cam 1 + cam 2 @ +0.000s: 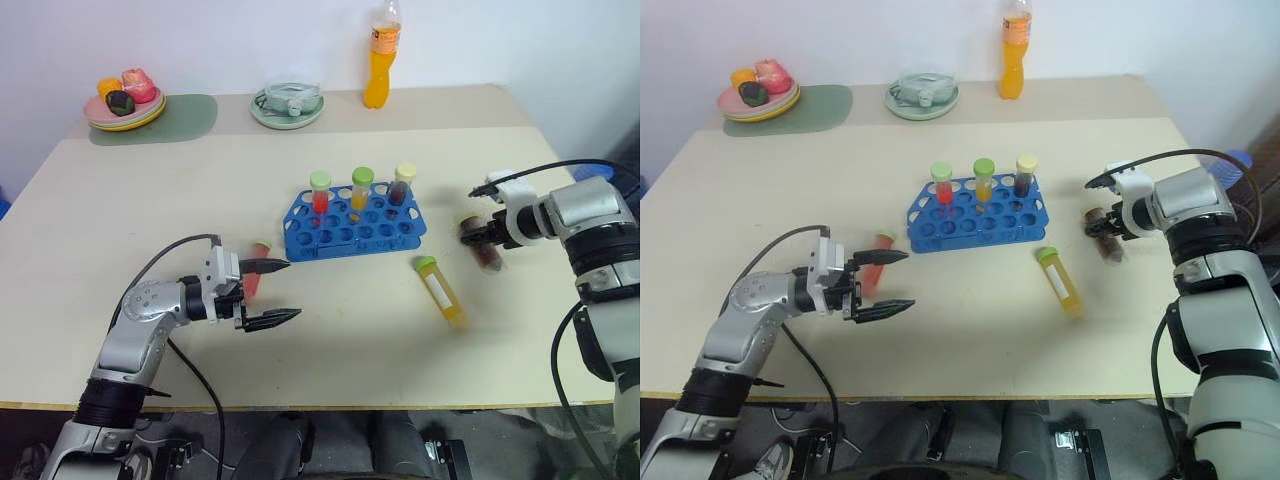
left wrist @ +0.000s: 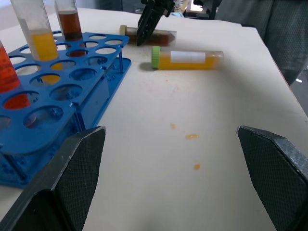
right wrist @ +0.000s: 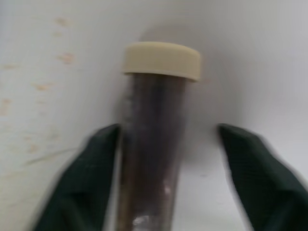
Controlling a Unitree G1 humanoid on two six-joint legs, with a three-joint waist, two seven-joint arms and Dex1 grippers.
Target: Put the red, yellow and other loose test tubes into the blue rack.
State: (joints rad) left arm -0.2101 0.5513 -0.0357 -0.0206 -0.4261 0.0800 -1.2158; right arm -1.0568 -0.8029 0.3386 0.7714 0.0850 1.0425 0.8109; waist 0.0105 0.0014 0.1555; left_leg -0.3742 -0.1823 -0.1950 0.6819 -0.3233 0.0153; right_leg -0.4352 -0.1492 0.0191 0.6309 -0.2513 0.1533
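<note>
Right gripper (image 3: pixel 163 178) straddling brown tube (image 3: pixel 153 159) (lying flat), blue rack (image 1: pixel 352 226) nearby

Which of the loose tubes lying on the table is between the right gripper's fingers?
The dark brown, cream-capped tube, flat between the right gripper's fingers; the others have green caps.

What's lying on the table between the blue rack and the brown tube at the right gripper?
A loose yellow tube with a green cap lies on its side between the blue rack and the brown tube at the right gripper, seen in the left eye view.
</note>
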